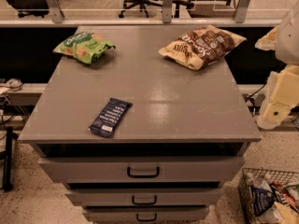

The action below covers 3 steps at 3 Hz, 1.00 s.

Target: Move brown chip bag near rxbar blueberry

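Note:
The brown chip bag (pixel 203 45) lies flat at the back right corner of the grey cabinet top (pixel 159 92). The rxbar blueberry (pixel 110 117), a small dark navy wrapper with white text, lies near the front left edge, far from the bag. My gripper (pixel 275 107) hangs with the cream-coloured arm off the cabinet's right side, above the level of the top and to the right of the brown bag. It holds nothing that I can see.
A green chip bag (pixel 84 45) lies at the back left corner. Below the top are three stepped-out drawers (pixel 142 171). A wire basket (pixel 271 197) of packets stands on the floor at the lower right. A glass partition and office chairs are behind.

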### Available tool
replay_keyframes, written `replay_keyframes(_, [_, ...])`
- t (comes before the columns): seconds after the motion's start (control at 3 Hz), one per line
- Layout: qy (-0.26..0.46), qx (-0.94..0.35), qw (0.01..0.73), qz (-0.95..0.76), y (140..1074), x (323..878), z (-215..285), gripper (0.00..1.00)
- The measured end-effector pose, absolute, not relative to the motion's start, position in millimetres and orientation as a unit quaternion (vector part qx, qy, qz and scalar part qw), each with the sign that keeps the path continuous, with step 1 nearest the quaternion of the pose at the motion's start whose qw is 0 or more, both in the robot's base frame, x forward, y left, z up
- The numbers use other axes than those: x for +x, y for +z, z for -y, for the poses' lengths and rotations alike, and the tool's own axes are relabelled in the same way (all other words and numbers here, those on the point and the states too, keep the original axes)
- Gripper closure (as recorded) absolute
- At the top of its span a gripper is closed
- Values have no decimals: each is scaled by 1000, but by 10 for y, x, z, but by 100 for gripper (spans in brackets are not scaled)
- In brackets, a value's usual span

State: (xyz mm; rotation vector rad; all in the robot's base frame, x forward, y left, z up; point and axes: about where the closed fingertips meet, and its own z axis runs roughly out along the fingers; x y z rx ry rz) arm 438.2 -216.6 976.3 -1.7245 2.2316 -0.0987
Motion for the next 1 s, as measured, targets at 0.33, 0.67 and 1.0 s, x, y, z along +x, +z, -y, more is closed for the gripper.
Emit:
replay_keyframes(0.33, [-35,-603,159,-781,9763,4382,2166,0])
replay_keyframes(0.67, [-36,-599,192,-777,9787,4507,2163,0])
replay_keyframes(1.0, [-32,-584,235,-777,9659,4985,2120,0])
